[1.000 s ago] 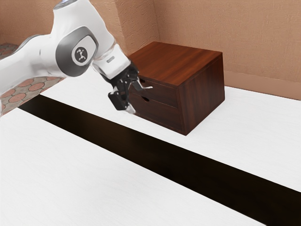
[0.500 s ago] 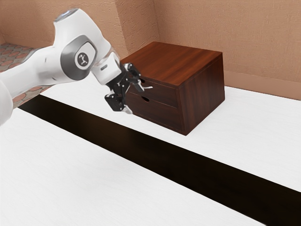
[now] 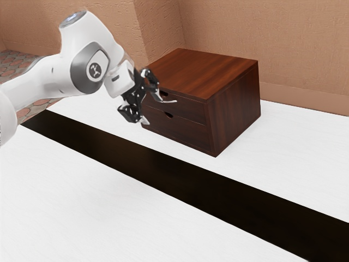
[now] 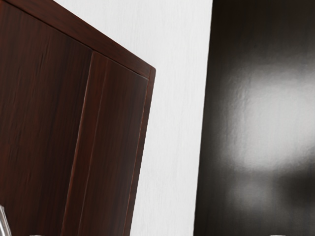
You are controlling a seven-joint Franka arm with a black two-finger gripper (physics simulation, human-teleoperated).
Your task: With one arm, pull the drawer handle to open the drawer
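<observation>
A dark wooden cabinet (image 3: 210, 73) stands on the white table, with two drawers in the face toward the exterior view's left. The upper drawer (image 3: 188, 108) sits flush and carries a small silver handle (image 3: 169, 100). My black gripper (image 3: 151, 105) hovers open in front of that face, near its left end. One fingertip is just above and left of the handle, the other lower by the bottom drawer (image 3: 180, 128). Nothing is gripped. The wrist view looks along the cabinet's front panel (image 4: 59, 128), with a sliver of the silver handle (image 4: 2, 221) at the corner.
A wide black strip (image 3: 180, 174) crosses the white table (image 3: 283, 147) diagonally in front of the cabinet; it also appears as the black strip (image 4: 256, 123) in the wrist view. Brown walls (image 3: 272, 38) close in behind the cabinet.
My hand has risen slightly, shifted toward the exterior view's left and turned, with the fingers still held off the cabinet's front. The drawer has not moved.
</observation>
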